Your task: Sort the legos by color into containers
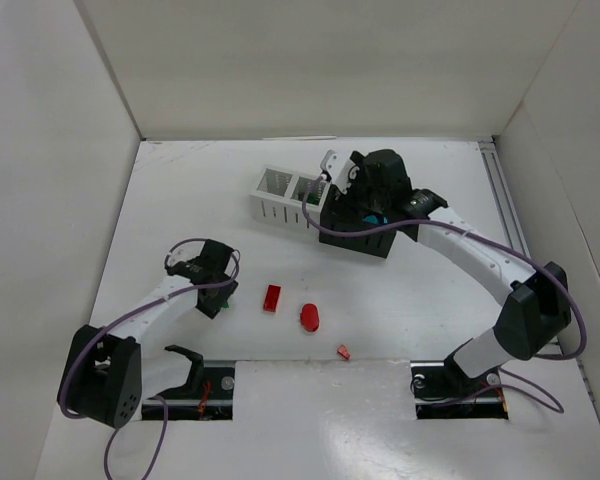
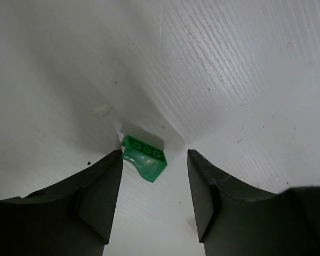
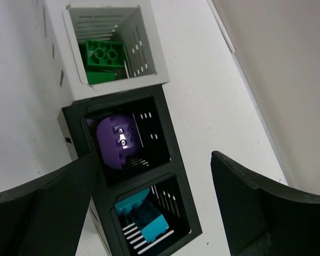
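Green lego [image 2: 145, 157] lies on the table [image 2: 229, 80] between the spread fingers of the left gripper [image 2: 153, 156], close by the left-hand one (gripped by neither). Right gripper [image 3: 153, 160], wide open and empty, hangs over the containers [image 3: 122, 100], which hold a purple piece [image 3: 117, 140] and a teal piece [image 3: 146, 221].

Top external high above the near edge, whole table [image 1: 180, 200] in view, left wrist close to the table beyond left end effector [image 2: 154, 160], right wrist steeply down, containers [image 3: 122, 89] beneath right end effector [image 3: 153, 157], shared with top view
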Available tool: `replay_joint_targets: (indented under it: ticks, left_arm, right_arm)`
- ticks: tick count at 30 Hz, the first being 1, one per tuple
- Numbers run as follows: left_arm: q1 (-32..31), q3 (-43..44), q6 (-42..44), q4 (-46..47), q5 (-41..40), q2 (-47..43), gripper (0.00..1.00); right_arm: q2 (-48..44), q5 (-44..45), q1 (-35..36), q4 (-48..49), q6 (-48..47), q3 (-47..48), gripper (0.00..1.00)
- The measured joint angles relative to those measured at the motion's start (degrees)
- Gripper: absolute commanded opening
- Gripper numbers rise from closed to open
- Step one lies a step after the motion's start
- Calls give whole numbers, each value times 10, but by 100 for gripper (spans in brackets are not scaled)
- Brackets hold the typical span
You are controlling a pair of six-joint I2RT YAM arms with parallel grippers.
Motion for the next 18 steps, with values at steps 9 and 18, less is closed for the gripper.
replay_joint_targets:
  ticks: [9, 18]
  left_arm:
    - [0, 7, -13, 16, -11, 28, 20]
    - [0, 10, -2, 19, -12, 25, 0]
  right_arm:
    - [-29, 13, -11, -2, 7, -26, 92]
    - [-93, 23, -12, -4, 9, -64, 92]
